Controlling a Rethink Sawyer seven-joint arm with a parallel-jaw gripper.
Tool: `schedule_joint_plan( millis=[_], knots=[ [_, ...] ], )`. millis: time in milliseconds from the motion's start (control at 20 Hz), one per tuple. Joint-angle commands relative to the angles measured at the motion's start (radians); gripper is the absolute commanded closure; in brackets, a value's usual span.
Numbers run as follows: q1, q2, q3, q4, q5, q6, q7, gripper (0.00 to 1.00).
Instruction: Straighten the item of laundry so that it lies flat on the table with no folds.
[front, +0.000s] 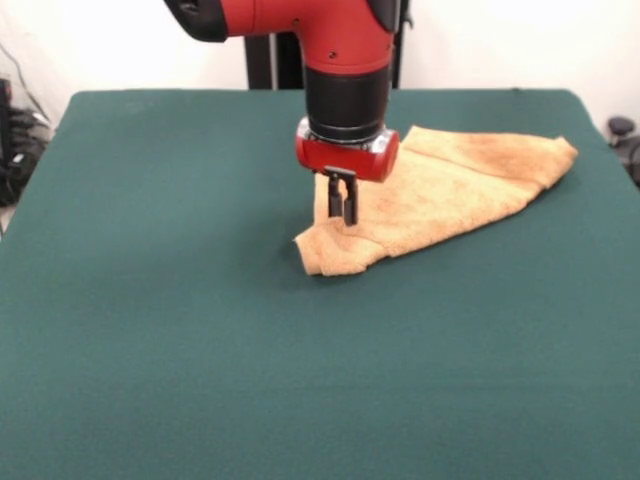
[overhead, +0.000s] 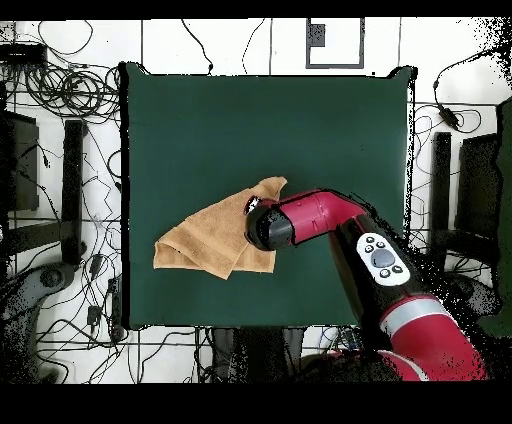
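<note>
Claw (front: 343, 212) above folded towel (front: 450, 185) on the table (front: 180, 330).

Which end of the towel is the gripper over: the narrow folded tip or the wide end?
The wide end. The gripper hangs just above that end of the towel, while the narrow folded tip lies well off to the side.

Tangled black cables (overhead: 60, 90) on white floor (around the table), dark stands (overhead: 72, 190)

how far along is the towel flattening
Done: nothing visibly; the towel lies folded over itself in a rough wedge on the green table. In hand: the claw is down at the towel's near corner, fingers close together, grip unclear. Left: spreading the layers until it lies flat.
</note>
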Motion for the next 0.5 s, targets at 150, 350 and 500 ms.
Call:
schedule_joint_plan(
  millis=[150, 350, 500],
  knots=[
    [0.019, -0.066, 0.042, -0.009, 0.092, 0.185, -0.140, 1.00],
    [-0.002, -0.087, 0.071, 0.004, 0.138, 0.237, -0.182, 1.00],
    [-0.015, -0.102, 0.088, 0.014, 0.160, 0.265, -0.204, 1.00]
  ],
)
